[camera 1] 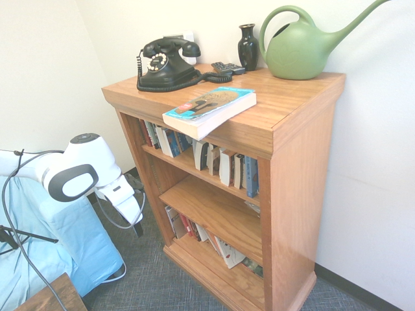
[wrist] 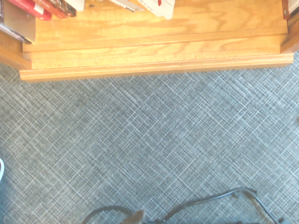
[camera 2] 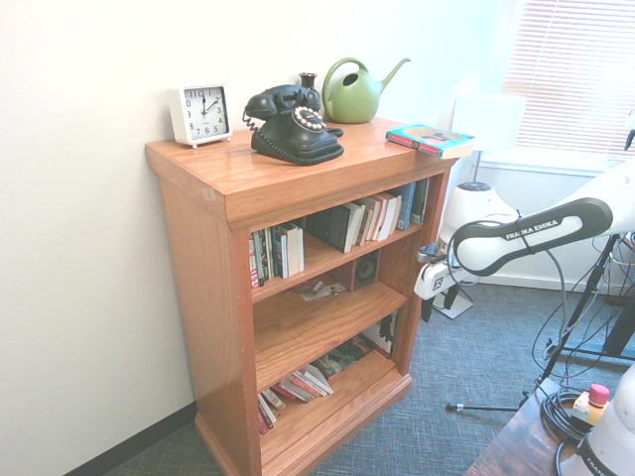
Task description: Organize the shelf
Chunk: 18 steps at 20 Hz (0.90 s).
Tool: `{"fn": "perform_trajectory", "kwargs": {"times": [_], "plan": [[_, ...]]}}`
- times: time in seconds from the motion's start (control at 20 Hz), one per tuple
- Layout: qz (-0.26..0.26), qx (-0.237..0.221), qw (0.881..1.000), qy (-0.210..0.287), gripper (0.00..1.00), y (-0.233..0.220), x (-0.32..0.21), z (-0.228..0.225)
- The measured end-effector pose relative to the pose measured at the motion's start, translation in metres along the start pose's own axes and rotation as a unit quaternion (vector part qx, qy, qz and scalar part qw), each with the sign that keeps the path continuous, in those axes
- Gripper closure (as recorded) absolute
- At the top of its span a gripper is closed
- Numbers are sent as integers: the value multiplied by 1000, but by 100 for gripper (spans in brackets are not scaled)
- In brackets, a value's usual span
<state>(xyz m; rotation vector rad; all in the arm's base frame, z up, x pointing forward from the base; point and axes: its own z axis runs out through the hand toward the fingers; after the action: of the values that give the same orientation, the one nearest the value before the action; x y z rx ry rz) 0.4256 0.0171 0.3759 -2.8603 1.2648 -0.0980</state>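
Observation:
The shelf (camera 1: 285, 97) is an orange-brown wooden bookcase against the white wall, with three tiers. A teal-covered book (camera 1: 211, 109) lies flat on its top and overhangs the front edge. Upright books (camera 1: 220, 162) fill the upper tier. The middle tier holds only a small dark box (camera 2: 366, 268) and some loose paper (camera 2: 319, 291). Books (camera 2: 298, 385) lean and lie flat in the bottom tier. My gripper (camera 1: 138, 227) hangs low over the carpet in front of the shelf, pointing down, open and empty. The wrist view shows the shelf's base (wrist: 154, 51) and grey carpet.
On the top stand a black rotary telephone (camera 1: 168, 63), a black vase (camera 1: 248, 45), a green watering can (camera 1: 301, 45), a remote (camera 1: 227, 67) and a white clock (camera 2: 200, 113). A light-blue covered object (camera 1: 65, 246) and a wooden table corner (camera 1: 52, 295) sit near the arm.

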Motion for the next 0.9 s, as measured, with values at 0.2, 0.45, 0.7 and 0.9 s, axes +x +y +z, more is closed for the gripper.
{"fn": "perform_trajectory", "kwargs": {"times": [0.2, 0.45, 0.7, 0.9], "plan": [[-6, -7, 1000, 18, 0, 5, 9, -2], [-30, -62, 989, 129, 0, 51, 59, -29], [-59, -112, 959, 254, 0, 94, 83, -97], [-102, -149, 919, 350, 0, 105, 75, -151]]}}
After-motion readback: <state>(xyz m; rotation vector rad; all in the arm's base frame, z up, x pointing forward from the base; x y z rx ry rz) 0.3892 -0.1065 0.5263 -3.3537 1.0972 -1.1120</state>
